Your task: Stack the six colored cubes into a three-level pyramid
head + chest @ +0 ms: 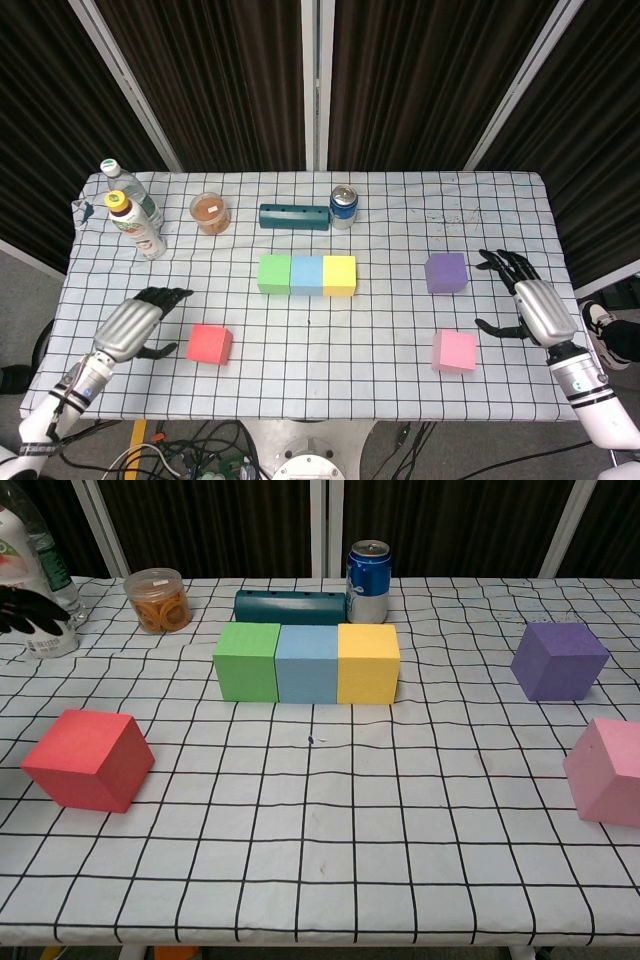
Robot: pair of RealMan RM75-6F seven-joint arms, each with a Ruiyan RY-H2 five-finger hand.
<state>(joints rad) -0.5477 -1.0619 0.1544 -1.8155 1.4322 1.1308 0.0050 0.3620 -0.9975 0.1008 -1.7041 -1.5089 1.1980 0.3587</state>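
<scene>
Right now, by label:

Base row: green cube (pixel 274 274), blue cube (pixel 306 275) and yellow cube (pixel 339 275) stand side by side, touching, in one line at the middle of the table (pixel 330 380), green at the left end, yellow at the right.
Red cube: the red cube (pixel 209 344) sits alone on the cloth, forward and left of the row, well apart from it.
Purple cube: the purple cube (pixel 446 272) rests well to the right of the yellow one, level with the row.
Pink cube: the pink cube (pixel 454 351) lies nearer the front edge than the purple one, apart from it.
Stacking: all six cubes are on the cloth; none is on another.
Left hand: the left hand (pixel 132 325) hovers just left of the red cube, fingers spread, holding nothing, not touching the cube; the chest view catches only its dark fingertips (pixel 28 610) at the left edge.
Right hand: the right hand (pixel 530 305) is near the right edge, fingers apart and empty, just right of the purple cube.
Back of table: two bottles (pixel 135 218), a jar (pixel 210 212), a teal block (pixel 294 217) and a soda can (pixel 344 206).
</scene>
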